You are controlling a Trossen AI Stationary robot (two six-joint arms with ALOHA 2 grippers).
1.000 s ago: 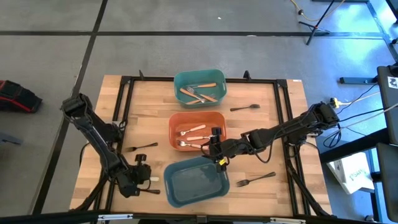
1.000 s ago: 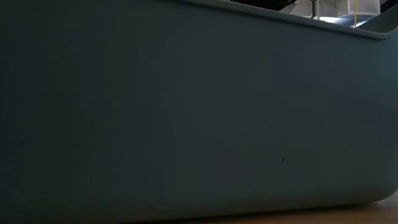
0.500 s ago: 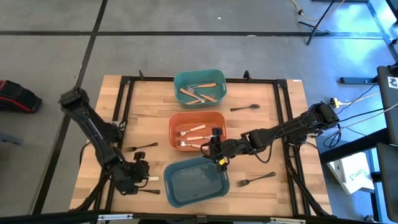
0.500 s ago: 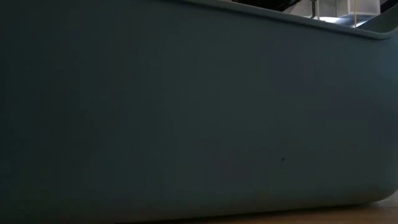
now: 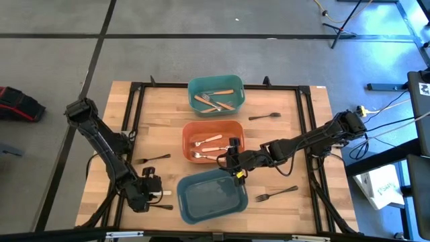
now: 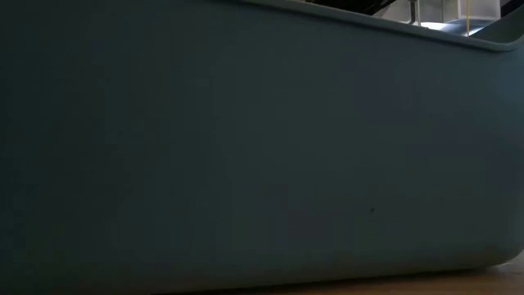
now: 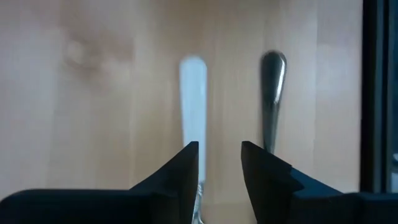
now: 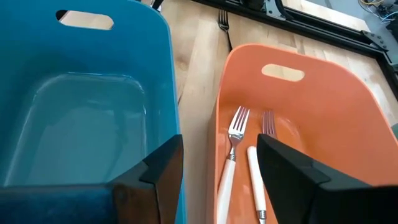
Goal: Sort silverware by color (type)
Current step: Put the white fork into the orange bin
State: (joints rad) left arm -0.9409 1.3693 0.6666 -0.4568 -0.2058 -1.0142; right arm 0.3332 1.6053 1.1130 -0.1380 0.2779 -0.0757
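Note:
My left gripper (image 5: 150, 195) (image 7: 219, 163) is open and points down at the table's near left, just over two forks lying side by side. One is a cream-handled fork (image 5: 163, 193) (image 7: 193, 93); the other is a dark metal fork (image 5: 163, 206) (image 7: 272, 93). The cream handle runs under one fingertip; I cannot tell whether it touches. My right gripper (image 5: 235, 168) (image 8: 221, 152) is open and empty over the gap between the orange bin (image 5: 236, 128) and the blue-grey bin (image 5: 211, 196). The orange bin holds cream-handled forks (image 8: 231, 155). The teal bin (image 5: 193, 87) holds brown-handled forks (image 5: 213, 101).
Dark metal forks lie on the table at the far right (image 5: 265, 116), the left (image 5: 151, 158) and the near right (image 5: 275, 193). A black frame (image 5: 134, 107) runs around the work area. The blue-grey bin's wall (image 6: 246, 147) fills the low view.
My left gripper has shifted slightly above the two forks at the near left. The forks lie where they were.

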